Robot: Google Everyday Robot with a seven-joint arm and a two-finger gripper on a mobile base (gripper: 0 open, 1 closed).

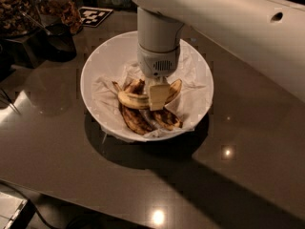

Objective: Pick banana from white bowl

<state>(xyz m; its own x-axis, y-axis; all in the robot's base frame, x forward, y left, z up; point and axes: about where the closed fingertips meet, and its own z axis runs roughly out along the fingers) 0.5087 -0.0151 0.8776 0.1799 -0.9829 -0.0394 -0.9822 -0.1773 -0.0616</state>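
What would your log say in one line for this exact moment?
phase: grasping | gripper: down inside white bowl, at banana | banana: lying in bowl, not lifted

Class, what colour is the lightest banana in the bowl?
Mostly yellow with brown speckles: the curved banana lies under the claw in the wide white bowl. Camera view.

1 view only, set high, looking down at a slant onto the table [248,175], fairly close. White bowl [95,73] sits just left of frame center. Arm [228,23] comes in from upper right. Claw [158,95] at center, down in the bowl over the banana [131,99].
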